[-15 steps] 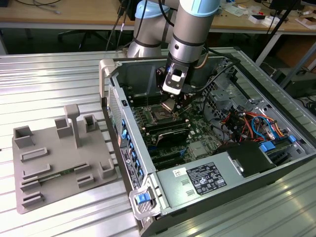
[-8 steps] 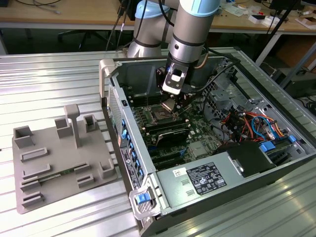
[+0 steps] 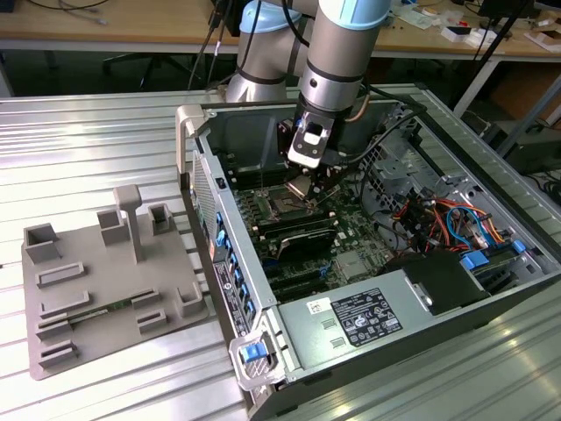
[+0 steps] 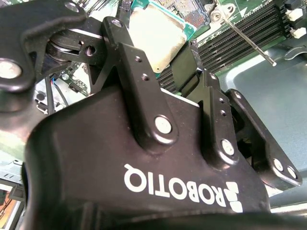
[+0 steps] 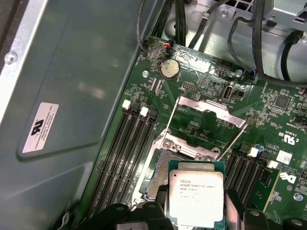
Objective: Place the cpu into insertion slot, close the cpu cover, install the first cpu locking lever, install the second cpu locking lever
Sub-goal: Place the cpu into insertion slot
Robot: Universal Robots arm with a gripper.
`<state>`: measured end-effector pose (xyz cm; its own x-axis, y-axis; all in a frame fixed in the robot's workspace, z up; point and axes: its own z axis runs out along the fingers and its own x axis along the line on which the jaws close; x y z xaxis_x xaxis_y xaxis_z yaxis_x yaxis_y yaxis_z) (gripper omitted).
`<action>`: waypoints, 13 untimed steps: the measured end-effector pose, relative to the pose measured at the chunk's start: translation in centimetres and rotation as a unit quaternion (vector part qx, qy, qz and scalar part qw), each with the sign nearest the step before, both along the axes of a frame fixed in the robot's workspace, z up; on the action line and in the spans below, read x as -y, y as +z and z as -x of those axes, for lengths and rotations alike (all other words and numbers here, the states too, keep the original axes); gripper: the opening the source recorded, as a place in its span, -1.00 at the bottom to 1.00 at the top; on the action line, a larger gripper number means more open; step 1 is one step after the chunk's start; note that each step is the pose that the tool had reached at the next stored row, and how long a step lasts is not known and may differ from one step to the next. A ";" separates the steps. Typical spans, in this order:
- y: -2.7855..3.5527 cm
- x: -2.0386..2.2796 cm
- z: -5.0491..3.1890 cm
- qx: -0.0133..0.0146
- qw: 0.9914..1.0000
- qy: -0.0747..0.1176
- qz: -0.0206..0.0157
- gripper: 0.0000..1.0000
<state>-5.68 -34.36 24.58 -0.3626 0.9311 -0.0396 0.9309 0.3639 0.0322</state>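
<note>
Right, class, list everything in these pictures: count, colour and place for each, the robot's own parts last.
cpu: one, silver-grey top, held in the tool near the insertion slot.
insertion slot: one, dark, on the green board, uncovered.
cpu cover: one, silvery, raised open beside the slot.
locking levers: two, thin metal rods, raised.
memory slots: several, black, flanking the slot.
coin cell: one, silver, on the board.
computer case: one, grey, open, on the ribbed metal table.
fixture tray: one, grey, at the exterior view's left of the case.
arm: one, silver and light blue, reaching into the case.
tool: one, black, shut on the cpu.
</note>
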 end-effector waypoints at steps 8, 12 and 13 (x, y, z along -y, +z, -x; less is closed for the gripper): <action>0.00 0.00 0.00 0.000 1.000 -0.004 0.000 0.09; 0.00 0.00 0.00 0.000 1.000 -0.006 0.000 0.09; 0.00 0.00 0.00 0.000 1.000 -0.007 0.000 0.09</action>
<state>-5.68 -34.36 24.58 -0.3496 0.9361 -0.0396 0.9359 0.3509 0.0321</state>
